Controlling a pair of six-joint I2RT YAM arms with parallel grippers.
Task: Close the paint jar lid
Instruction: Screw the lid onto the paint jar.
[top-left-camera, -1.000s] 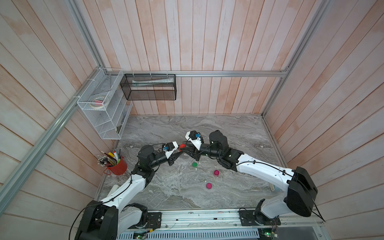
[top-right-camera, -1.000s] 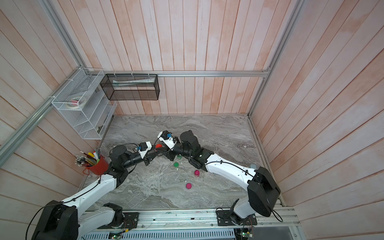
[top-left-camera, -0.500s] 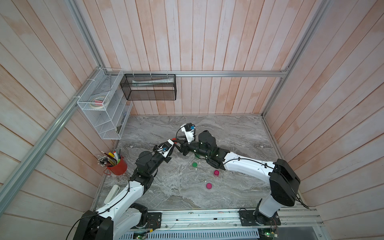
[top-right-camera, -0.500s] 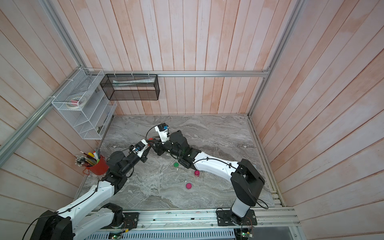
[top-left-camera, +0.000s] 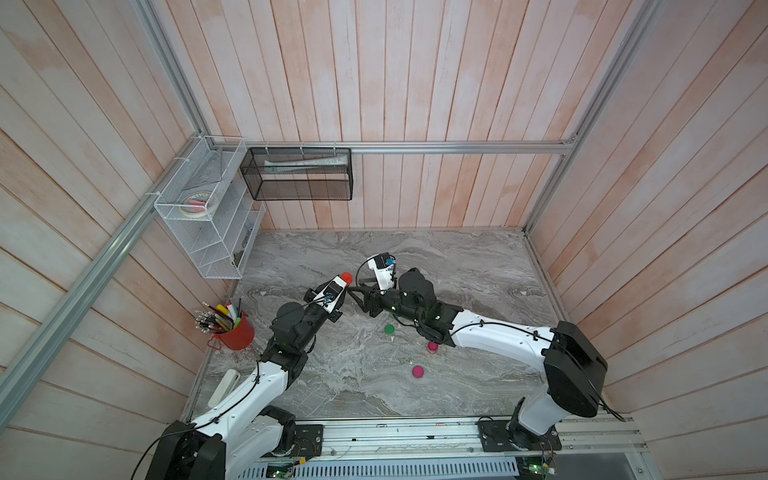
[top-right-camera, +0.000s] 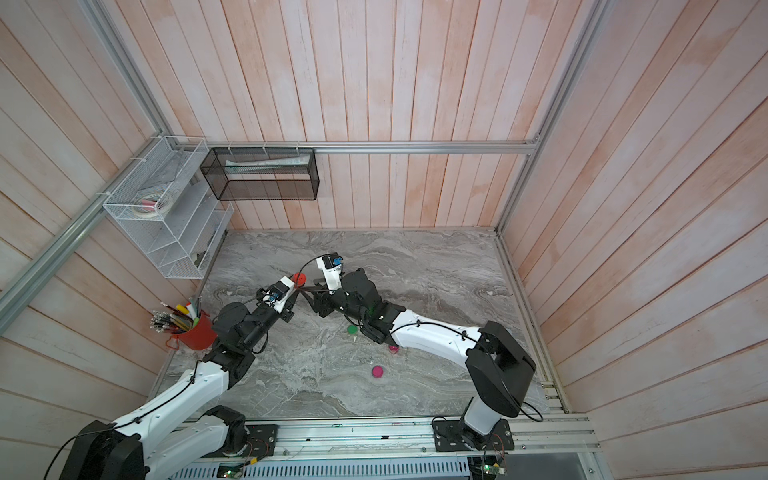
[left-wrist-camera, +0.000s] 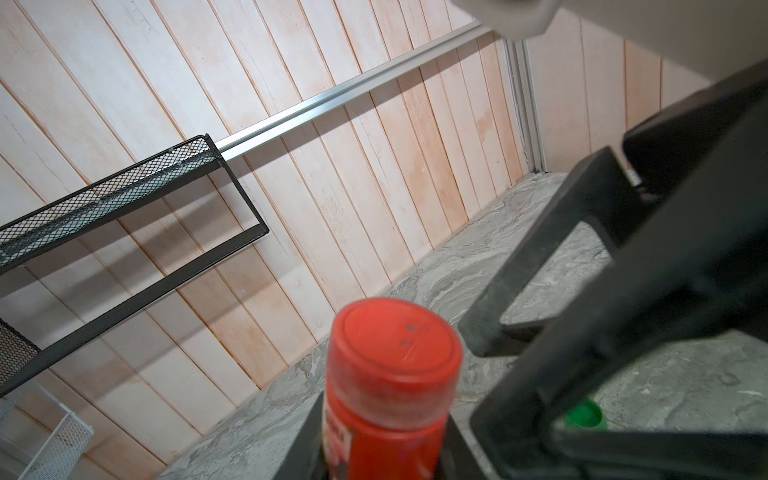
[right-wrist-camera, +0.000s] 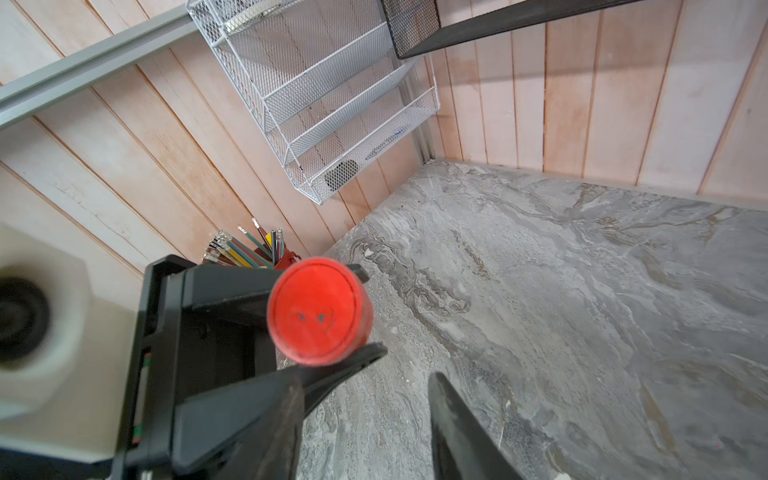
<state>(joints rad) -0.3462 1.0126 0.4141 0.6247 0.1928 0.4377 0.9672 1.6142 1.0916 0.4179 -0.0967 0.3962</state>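
The left end effector (right-wrist-camera: 368, 311) grips a red paint jar (left-wrist-camera: 390, 374), lid (right-wrist-camera: 316, 309) on, above the grey marbled surface (top-left-camera: 457, 270). The right end effector (right-wrist-camera: 365, 395) stands narrowly parted beside it, empty. Pale plank walls (top-left-camera: 415, 83) enclose everything.

The paint jar (left-wrist-camera: 390, 386) runs out of the left wrist view at the frame edge together with the left gripper (left-wrist-camera: 384, 432) clamped on it, its base unseen and its label a blur — unreadable. In both top views only its red lid (top-left-camera: 346, 277) shows, a small dot at mid-frame; the grip beneath is hidden under the wrist camera (top-left-camera: 330, 291). A pink jar (top-left-camera: 432, 347), lower right of centre, is half covered by the right arm (top-left-camera: 498, 338). Whether the right gripper (right-wrist-camera: 411, 363) touches the lid cannot be told.
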